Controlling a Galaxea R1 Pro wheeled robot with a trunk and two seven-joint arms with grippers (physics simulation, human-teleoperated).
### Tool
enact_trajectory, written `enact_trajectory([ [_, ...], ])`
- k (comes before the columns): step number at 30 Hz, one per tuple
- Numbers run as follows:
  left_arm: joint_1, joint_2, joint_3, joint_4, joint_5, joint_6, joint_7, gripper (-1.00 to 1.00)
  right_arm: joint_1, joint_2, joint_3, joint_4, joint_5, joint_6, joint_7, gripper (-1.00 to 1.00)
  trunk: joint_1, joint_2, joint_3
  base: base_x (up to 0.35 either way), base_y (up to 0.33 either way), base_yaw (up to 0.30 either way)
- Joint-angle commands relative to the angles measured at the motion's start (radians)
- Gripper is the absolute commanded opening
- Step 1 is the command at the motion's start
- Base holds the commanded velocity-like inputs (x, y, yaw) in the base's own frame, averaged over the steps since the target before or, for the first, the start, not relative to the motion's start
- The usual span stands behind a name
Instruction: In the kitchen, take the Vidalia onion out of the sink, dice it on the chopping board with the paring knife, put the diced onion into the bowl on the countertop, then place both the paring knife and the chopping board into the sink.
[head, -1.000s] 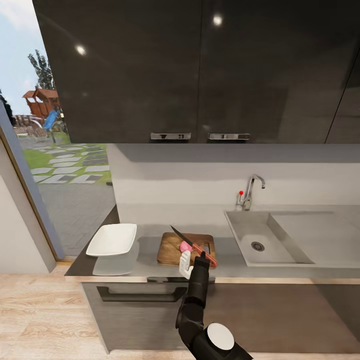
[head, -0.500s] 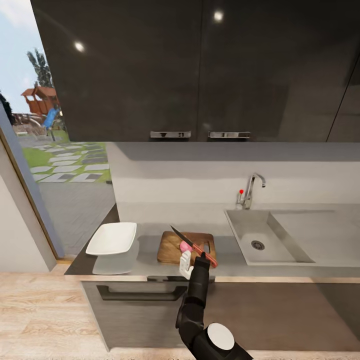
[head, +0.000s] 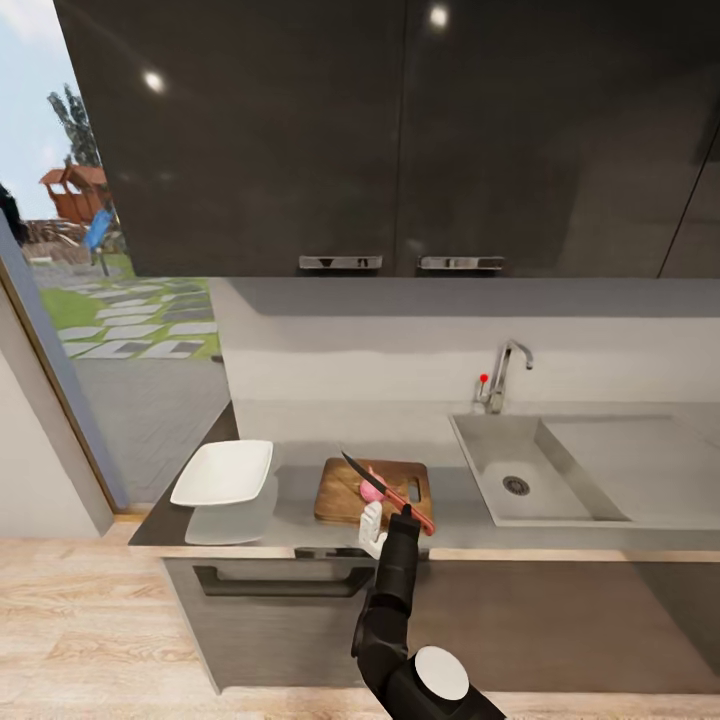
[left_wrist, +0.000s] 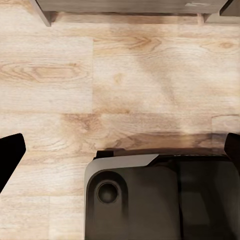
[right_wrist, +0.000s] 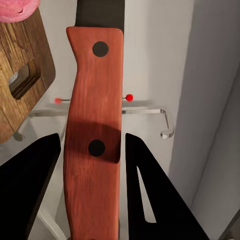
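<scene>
The chopping board (head: 345, 495) lies on the countertop (head: 300, 510) between the bowl and the sink. On the board rests the pinkish Vidalia onion (head: 370, 490), also seen in the right wrist view (right_wrist: 17, 7) beside the board's handle hole (right_wrist: 22, 80). My right gripper (head: 396, 520) is shut on the red handle of the paring knife (head: 405, 503), which the wrist view shows between the black fingers (right_wrist: 95, 135). The dark blade slants over the onion toward the back left. My left gripper (left_wrist: 120, 150) hangs open over the wooden floor. The white bowl (head: 224, 472) sits left of the board. The sink (head: 500, 455) is to the right.
A chrome tap (head: 505, 372) with a red knob stands behind the sink, and the drainboard (head: 630, 465) extends right. Dark wall cabinets (head: 400, 140) hang above the counter. A glass opening to the garden (head: 100, 320) lies at left. My own base (left_wrist: 150, 200) is below the left gripper.
The whole picture has shifted slightly as the camera moved. The right gripper, knife and onion keep their places relative to the board.
</scene>
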Motion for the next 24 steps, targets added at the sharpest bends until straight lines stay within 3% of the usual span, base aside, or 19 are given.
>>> enact_trajectory([
  [1,0.000,0.000,-0.002,-0.001,0.002,-0.002,0.001,1.00,-0.001,0.000,0.003,0.001,-0.003,0.005,-0.006,-1.00,0.001,-0.002,-0.002,0.000,0.000,0.000],
  [24,0.000,0.001,-0.002,0.000,0.002,-0.002,0.001,1.00,-0.002,0.000,0.001,0.001,-0.003,0.005,-0.008,-1.00,0.001,-0.002,-0.003,0.021,0.000,0.000],
])
